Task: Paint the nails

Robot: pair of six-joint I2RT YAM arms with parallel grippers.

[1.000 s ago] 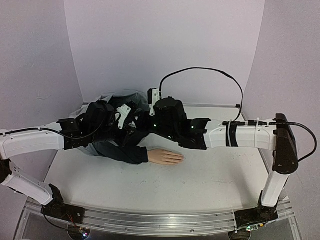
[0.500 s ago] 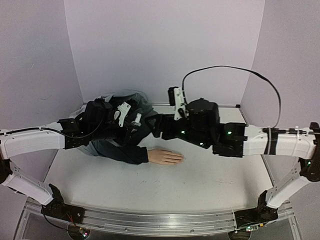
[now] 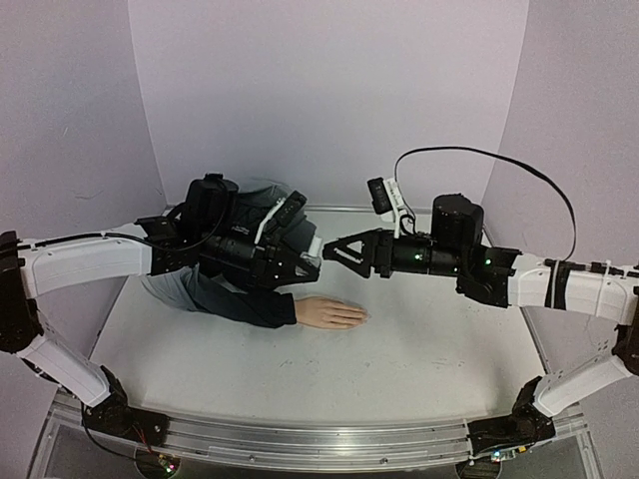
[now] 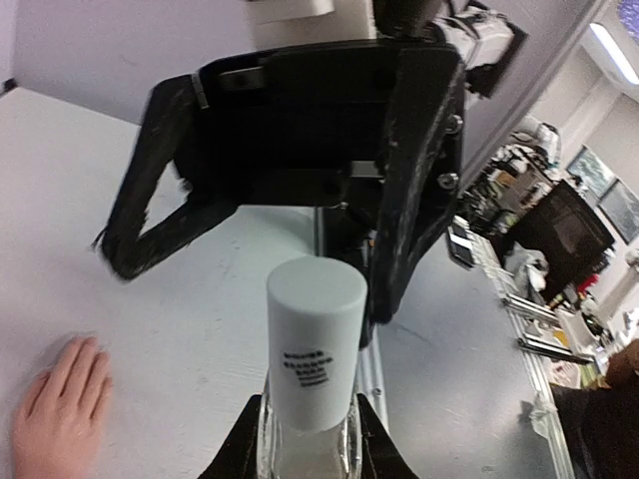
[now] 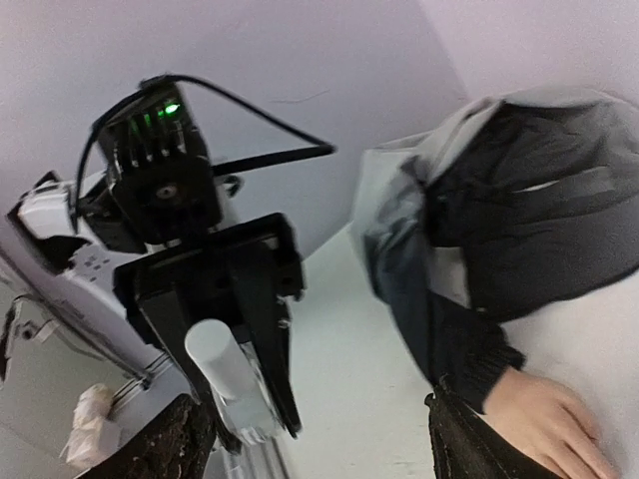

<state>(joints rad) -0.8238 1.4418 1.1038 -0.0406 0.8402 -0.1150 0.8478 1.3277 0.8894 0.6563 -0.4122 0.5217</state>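
Observation:
The pale mannequin hand [image 3: 329,312] lies palm down on the table, its dark jacket sleeve [image 3: 240,299] running off to the left. The nails at its fingertips are too small to make out. My left gripper [image 3: 305,264] hovers above the wrist, shut on the glass body of a small bottle with a white cap [image 4: 315,344]. My right gripper [image 3: 334,251] stands open facing it, a short gap away, with nothing between its fingers. From the right wrist, the bottle [image 5: 228,377] shows in the left gripper, with the hand [image 5: 544,424] at lower right.
The bunched grey and navy jacket [image 5: 519,230] lies at the back of the white table [image 3: 419,359], against the purple wall. The table's metal front rail [image 3: 300,444] runs along the near edge.
My right gripper has opened and pulled back to the right, away from the left gripper. The left gripper has swung right and forward with the bottle still in it.

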